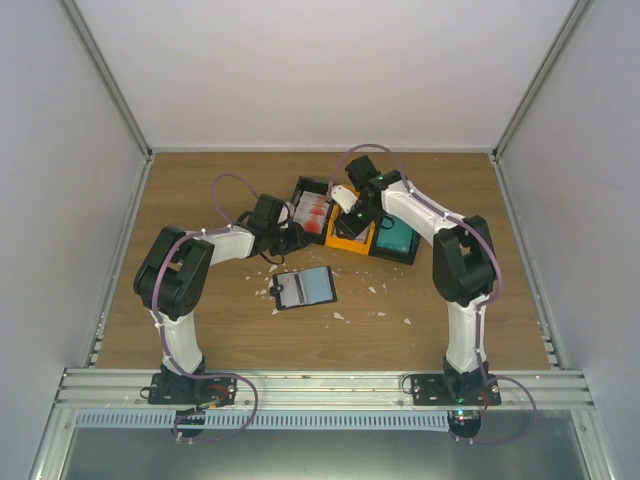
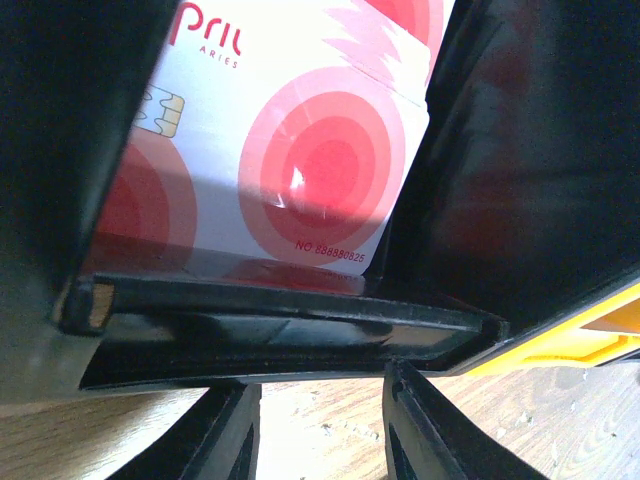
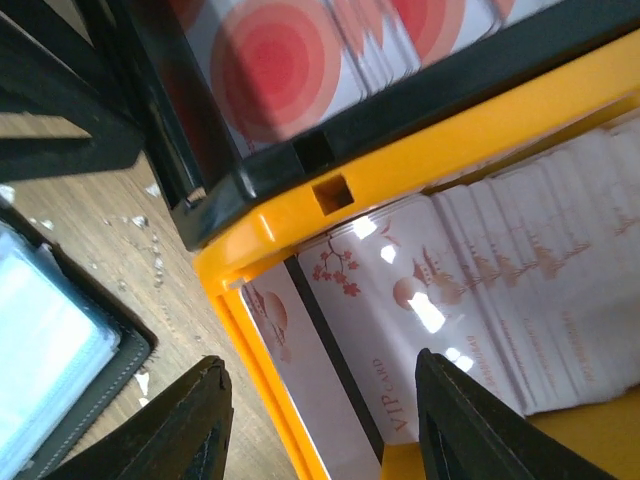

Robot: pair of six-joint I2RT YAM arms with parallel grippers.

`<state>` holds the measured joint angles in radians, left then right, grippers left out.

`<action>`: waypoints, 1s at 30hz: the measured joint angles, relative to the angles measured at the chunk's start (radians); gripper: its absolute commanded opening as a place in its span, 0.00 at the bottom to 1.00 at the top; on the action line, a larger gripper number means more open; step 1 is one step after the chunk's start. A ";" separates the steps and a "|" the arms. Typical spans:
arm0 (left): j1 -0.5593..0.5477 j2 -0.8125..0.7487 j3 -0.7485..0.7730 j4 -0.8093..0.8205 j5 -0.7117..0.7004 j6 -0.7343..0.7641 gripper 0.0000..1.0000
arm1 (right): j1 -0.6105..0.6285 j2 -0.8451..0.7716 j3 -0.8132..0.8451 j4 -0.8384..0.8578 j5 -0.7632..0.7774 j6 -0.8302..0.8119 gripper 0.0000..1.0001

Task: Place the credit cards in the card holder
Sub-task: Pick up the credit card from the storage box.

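Right hand (image 3: 320, 365) hovers over the orange tray (image 3: 270, 215), fingers spread wide, nothing in them. Beneath it lie the whitish credit cards (image 3: 480, 290), fanned and overlapping. Left hand (image 2: 320, 395) sits low at the black tray (image 2: 300, 330) of red-and-white cards (image 2: 300, 150), fingers parted, nothing between them. The card holder (image 1: 303, 288) lies open on the tabletop (image 1: 420, 300), nearer than the trays and well apart from them. Best play, I'd say: take the top card by one edge only, lift it clear of the tray wall, then carry it to a slot.
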<state>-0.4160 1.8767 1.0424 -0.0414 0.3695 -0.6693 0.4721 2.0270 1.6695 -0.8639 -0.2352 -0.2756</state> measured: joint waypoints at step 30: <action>0.001 -0.010 0.001 -0.005 -0.011 0.000 0.39 | 0.002 -0.076 -0.033 0.020 0.061 0.057 0.01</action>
<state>-0.4152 1.8671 1.0431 -0.0460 0.3588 -0.6693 0.4736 1.9507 1.6367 -0.8440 -0.1738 -0.2184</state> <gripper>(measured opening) 0.378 0.023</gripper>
